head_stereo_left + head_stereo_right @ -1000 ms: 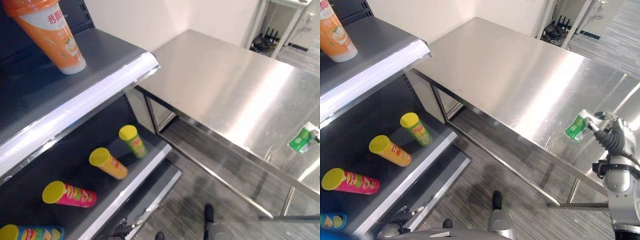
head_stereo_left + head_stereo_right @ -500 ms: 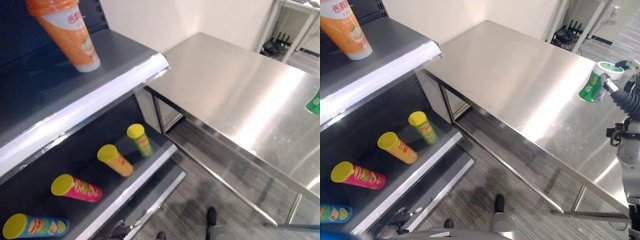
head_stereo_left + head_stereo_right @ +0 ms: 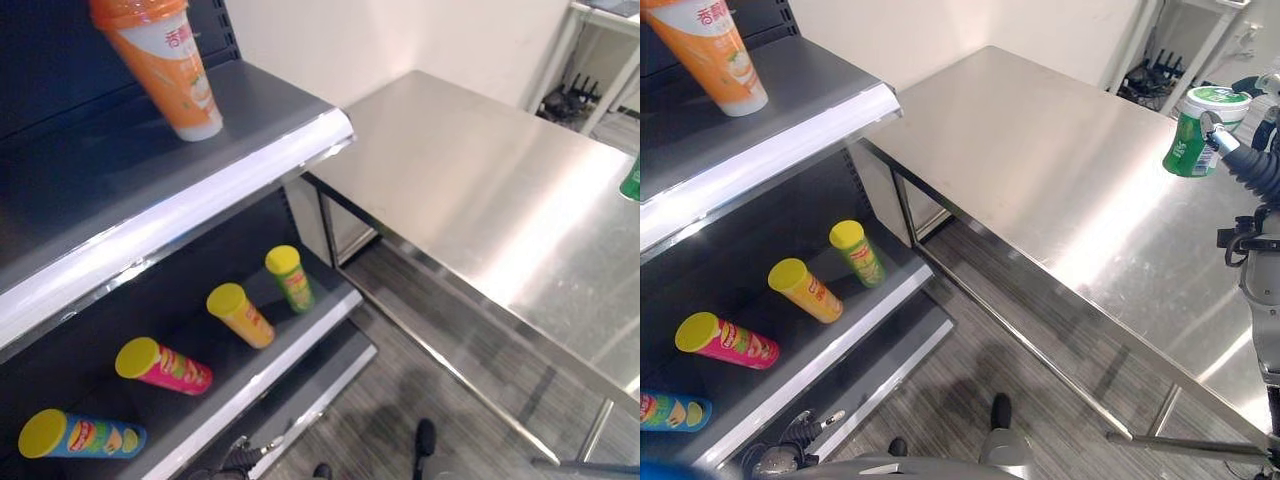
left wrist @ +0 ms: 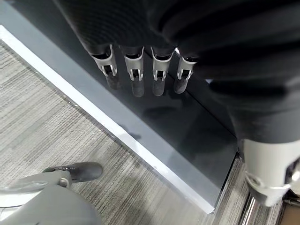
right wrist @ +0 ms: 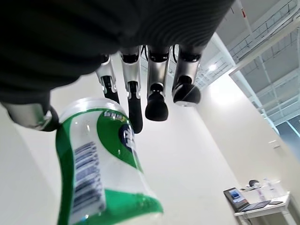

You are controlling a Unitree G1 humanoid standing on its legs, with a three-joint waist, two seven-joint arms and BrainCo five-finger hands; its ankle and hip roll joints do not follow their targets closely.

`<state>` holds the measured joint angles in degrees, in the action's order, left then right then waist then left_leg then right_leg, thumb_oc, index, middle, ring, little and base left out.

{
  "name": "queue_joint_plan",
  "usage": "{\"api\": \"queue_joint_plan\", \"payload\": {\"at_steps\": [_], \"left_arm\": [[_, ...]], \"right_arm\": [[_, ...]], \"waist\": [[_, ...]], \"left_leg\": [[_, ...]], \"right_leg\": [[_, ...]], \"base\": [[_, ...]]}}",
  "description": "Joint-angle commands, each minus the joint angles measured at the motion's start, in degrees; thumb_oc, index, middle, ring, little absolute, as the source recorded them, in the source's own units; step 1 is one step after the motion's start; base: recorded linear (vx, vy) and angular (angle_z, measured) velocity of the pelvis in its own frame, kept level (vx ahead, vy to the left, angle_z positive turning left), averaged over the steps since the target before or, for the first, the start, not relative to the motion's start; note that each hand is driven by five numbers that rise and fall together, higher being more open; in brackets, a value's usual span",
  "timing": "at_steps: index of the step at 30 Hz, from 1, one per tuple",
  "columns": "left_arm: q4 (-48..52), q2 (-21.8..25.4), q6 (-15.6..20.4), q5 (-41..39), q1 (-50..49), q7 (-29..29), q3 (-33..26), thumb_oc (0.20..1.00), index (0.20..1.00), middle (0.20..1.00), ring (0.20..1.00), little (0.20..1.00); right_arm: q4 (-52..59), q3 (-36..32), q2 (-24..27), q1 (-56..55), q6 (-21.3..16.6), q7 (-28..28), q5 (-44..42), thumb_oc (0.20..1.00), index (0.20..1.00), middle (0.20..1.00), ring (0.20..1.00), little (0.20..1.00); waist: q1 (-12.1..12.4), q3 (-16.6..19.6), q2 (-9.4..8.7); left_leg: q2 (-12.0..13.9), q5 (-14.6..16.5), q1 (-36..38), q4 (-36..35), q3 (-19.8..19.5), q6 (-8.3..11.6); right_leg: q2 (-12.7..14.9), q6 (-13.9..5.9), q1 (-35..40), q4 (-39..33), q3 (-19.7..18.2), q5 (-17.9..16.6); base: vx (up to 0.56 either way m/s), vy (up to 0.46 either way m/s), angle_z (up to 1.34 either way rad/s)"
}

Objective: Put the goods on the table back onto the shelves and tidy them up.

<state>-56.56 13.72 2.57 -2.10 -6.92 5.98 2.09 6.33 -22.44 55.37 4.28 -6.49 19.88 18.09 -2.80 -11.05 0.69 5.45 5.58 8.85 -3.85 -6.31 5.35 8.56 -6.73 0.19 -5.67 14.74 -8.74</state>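
Now right robot hand point(image 3: 1240, 150) holds green bottle point(image 3: 1193, 133) upright.

**Colours on shelf and table**

Upper left, an orange cup point(image 3: 160, 62) with a white band. Lower left, four yellow-lidded tubes: green point(image 3: 858, 254), yellow point(image 3: 806, 290), pink point(image 3: 727, 340), blue point(image 3: 78, 435). Right edge, a green-and-white container point(image 3: 1196, 144) over the silver table point(image 3: 1040, 170).
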Motion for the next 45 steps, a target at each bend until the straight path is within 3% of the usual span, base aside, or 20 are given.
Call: {"api": "queue_joint_plan", "payload": {"at_steps": [1,11,16,26,45], "left_arm": [[-1.0,5.1,1.7,-0.5,2.4,0.5,2.9,1.0,1.0,1.0,1.0,1.0],[-1.0,5.1,1.7,0.0,2.2,0.5,2.5,1.0,1.0,1.0,1.0,1.0],[-0.8,5.0,1.7,0.3,1.8,0.2,2.1,1.0,1.0,1.0,1.0,1.0],[-0.4,4.6,1.7,0.5,1.7,0.5,2.0,1.0,1.0,1.0,1.0,1.0],[-1.0,4.6,1.8,1.4,1.4,1.0,3.0,1.0,1.0,1.0,1.0,1.0]], "right_arm": [[2.5,-2.4,3.1,1.7,-1.2,1.9,-0.8,0.2,0.2,0.2,0.2,0.2],[2.1,-2.4,0.3,-1.6,-1.3,0.0,-1.4,0.2,0.2,0.2,0.2,0.2],[1.4,-0.1,-2.5,-4.5,-1.1,-3.0,-0.7,0.2,0.2,0.2,0.2,0.2],[-2.5,3.7,-5.9,-7.4,0.6,-3.9,4.2,0.2,0.2,0.2,0.2,0.2],[-10.6,9.2,-4.0,-6.1,3.2,-1.5,12.7,0.2,0.2,0.2,0.2,0.2]], "waist": [[1.5,1.7,-2.78],[1.3,1.6,-2.78],[1.1,1.2,-2.67],[0.7,0.7,-2.28],[1.2,0.3,-2.05]], "left_leg": [[0.8,2.0,-3.2,2.9,2.9,0.27],[0.6,2.1,-3.0,2.6,2.8,-0.02],[0.3,2.1,-2.9,2.4,3.3,-0.37],[0.0,2.1,-2.8,2.3,3.8,-0.81],[0.0,1.8,-2.9,2.1,4.1,-0.71]], "right_leg": [[3.0,-3.66,3.1,5.5,-1.4,12.7],[3.2,-3.86,3.4,5.4,-1.2,12.6],[3.5,-4.13,3.0,5.4,-1.4,12.2],[4.0,-4.33,2.5,5.5,-2.0,12.0],[4.3,-4.46,2.5,5.0,-1.6,11.4]], "base": [[0.05,-0.016,0.2],[0.01,0.003,0.03],[0.0,0.004,-0.01],[0.0,0.003,-0.01],[0.0,0.0,0.0]]}}
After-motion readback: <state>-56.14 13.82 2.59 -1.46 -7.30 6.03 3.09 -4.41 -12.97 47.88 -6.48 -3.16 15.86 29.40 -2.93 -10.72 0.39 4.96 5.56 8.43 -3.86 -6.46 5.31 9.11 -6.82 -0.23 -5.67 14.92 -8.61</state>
